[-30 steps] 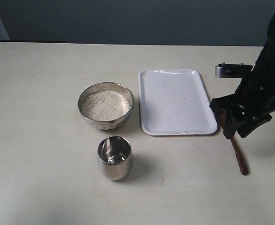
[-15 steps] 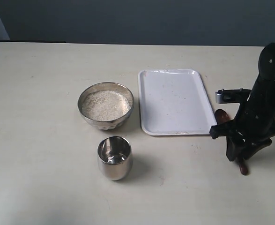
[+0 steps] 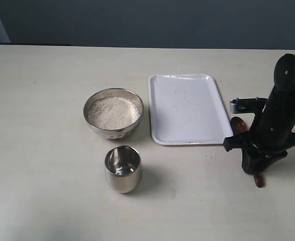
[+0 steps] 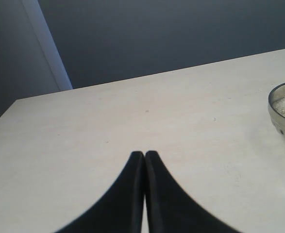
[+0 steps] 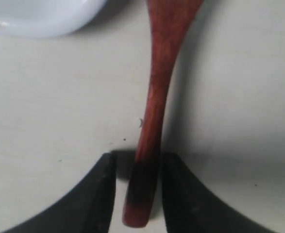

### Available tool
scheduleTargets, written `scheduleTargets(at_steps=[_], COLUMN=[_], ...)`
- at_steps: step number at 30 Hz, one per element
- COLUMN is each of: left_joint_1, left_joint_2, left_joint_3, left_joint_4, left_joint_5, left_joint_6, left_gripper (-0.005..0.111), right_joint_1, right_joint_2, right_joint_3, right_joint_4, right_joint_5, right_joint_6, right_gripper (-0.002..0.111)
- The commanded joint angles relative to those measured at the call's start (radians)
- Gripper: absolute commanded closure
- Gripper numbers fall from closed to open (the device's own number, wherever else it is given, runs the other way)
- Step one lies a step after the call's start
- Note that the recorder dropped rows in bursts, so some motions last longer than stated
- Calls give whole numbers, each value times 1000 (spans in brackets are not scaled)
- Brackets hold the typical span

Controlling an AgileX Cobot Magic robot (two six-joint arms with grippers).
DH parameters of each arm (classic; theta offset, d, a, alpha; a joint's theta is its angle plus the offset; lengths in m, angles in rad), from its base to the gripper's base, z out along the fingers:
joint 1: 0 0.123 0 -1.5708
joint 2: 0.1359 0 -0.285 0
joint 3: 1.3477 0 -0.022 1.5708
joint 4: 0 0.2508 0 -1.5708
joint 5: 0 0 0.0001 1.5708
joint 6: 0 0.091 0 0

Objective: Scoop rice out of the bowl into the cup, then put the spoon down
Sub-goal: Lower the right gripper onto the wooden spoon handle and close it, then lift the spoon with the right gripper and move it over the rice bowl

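The steel bowl (image 3: pixel 112 133) holds rice (image 3: pixel 113 111) left of centre, and the steel cup (image 3: pixel 123 169) stands just in front of it. The reddish-brown wooden spoon (image 3: pixel 237 124) lies flat on the table beside the tray's right edge. My right gripper (image 3: pixel 253 168) is down over the handle's near end. In the right wrist view the spoon (image 5: pixel 157 97) runs between the fingers of the right gripper (image 5: pixel 140 160), which is open with a gap showing beside the handle. My left gripper (image 4: pixel 144 154) is shut and empty over bare table, with the bowl's rim (image 4: pixel 278 97) off to one side.
A white rectangular tray (image 3: pixel 187 108) lies empty between the bowl and the spoon. The table's far edge meets a dark wall behind.
My right arm has dropped towards the table and shifted along the spoon to the handle's end. Its fingers now straddle the handle and stand slightly narrower. Bowl, cup and tray are unmoved.
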Motion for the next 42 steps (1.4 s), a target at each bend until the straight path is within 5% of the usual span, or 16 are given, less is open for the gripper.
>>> scheduleTargets(at_steps=[1, 17, 25, 42], left_joint_1=[-3, -3, -3, -3], left_joint_2=[-5, -5, -5, -5], left_joint_3=[-2, -2, -2, -2], left_joint_4=[2, 2, 2, 2], left_joint_5=[-15, -15, -15, -15], left_joint_6=[-4, -4, -4, -4], left_gripper=[106, 106, 106, 106], right_joint_1=[0, 0, 24, 513], right_joint_2=[14, -167, -228, 33], right_joint_3=[4, -8, -191, -561], right_joint_4=[-8, -191, -234, -1036], right_joint_5=[-11, 62, 155, 214], right_joint_6=[-1, 100, -4, -240], right_gripper=[105, 108, 108, 108])
